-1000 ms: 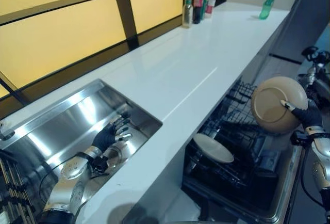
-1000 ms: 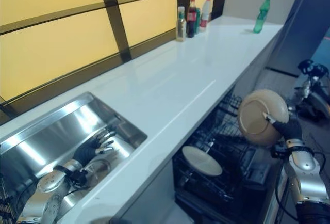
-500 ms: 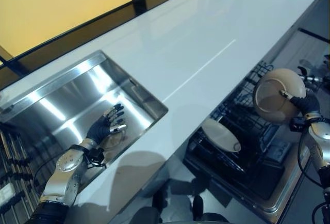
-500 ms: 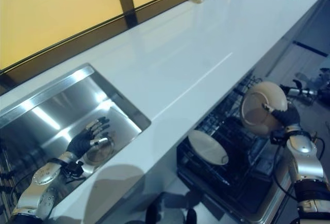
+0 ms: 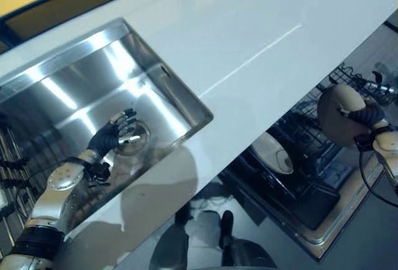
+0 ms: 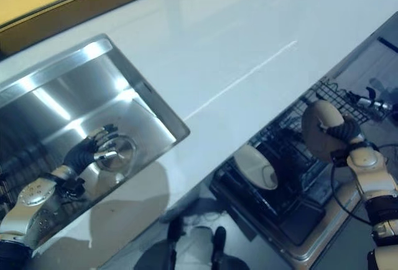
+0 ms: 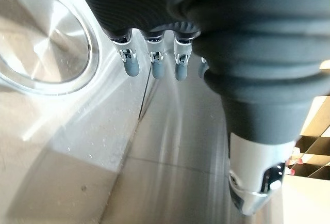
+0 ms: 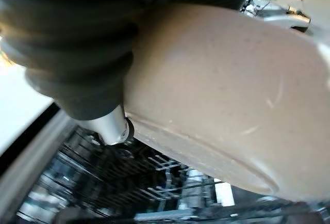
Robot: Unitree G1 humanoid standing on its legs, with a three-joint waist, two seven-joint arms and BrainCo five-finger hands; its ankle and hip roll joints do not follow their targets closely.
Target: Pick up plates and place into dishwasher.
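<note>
While gripped (right hand), plate tilts

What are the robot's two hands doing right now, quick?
Left hand: open, fingers straight, down in the sink, holding nothing.
Right hand: shut on the tan plate, above the dishwasher rack.

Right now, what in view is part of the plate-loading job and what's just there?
Part of the job:
- tan plate held in the right hand
- white plate already in the dishwasher rack

Just there:
- sink, with the left hand open over its drain
- white counter
</note>
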